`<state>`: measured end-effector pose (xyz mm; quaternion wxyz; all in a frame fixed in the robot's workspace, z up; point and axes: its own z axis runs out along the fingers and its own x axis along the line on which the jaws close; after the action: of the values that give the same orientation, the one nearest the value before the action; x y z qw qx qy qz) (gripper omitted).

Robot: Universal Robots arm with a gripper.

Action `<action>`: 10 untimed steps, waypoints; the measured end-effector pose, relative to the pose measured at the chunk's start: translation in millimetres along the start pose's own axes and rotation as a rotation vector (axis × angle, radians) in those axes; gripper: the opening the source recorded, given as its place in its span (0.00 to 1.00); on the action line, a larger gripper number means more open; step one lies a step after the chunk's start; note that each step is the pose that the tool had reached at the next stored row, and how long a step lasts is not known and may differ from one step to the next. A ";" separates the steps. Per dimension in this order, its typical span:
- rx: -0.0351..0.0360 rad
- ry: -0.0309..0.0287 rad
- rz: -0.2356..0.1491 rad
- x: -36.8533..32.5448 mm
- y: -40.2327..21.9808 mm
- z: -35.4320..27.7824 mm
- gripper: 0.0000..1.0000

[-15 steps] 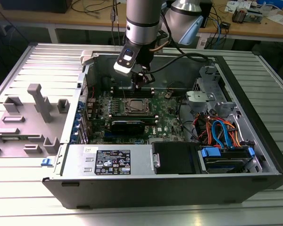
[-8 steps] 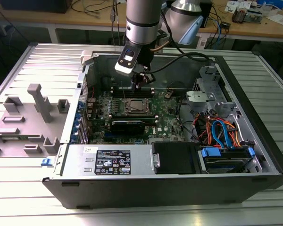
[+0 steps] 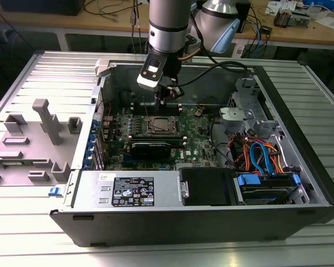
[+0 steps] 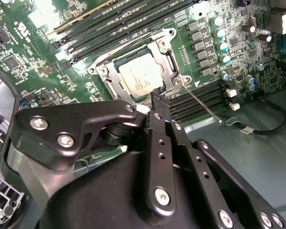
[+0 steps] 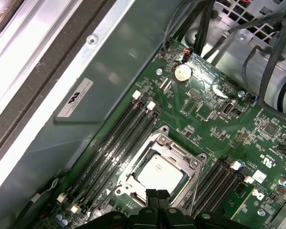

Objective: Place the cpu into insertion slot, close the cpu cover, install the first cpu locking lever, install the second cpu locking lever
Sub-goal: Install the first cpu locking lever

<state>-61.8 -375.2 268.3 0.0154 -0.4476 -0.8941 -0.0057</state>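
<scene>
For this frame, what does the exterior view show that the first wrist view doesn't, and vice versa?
Exterior view, not first wrist view: the open computer case, its labelled power supply nearest the camera, blue and orange cables at the exterior view's right, grey fixture blocks at its left. First wrist view, not exterior: a white sticker on the case wall. Both: the cpu seated under the closed cpu cover, the memory slots, and the shut gripper beside the cover.

cpu cover [image 4: 169, 67] edge hidden bhd hand [image 4: 158, 100], hand body cropped
</scene>
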 end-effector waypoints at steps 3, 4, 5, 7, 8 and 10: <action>0.0009 -0.0001 -0.026 0.0 0.0 0.0 0.11; 0.0011 -0.0001 -0.033 0.0 0.0 0.0 0.11; 0.0013 -0.0001 -0.038 0.0 0.0 0.0 0.11; 0.0017 -0.0002 -0.052 0.1 0.1 0.0 0.11; 0.0020 -0.0002 -0.060 0.1 0.2 0.0 0.11; 0.0030 -0.0003 -0.088 0.3 0.2 0.0 0.11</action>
<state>-61.8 -374.8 268.3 0.0157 -0.4076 -0.9130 -0.0049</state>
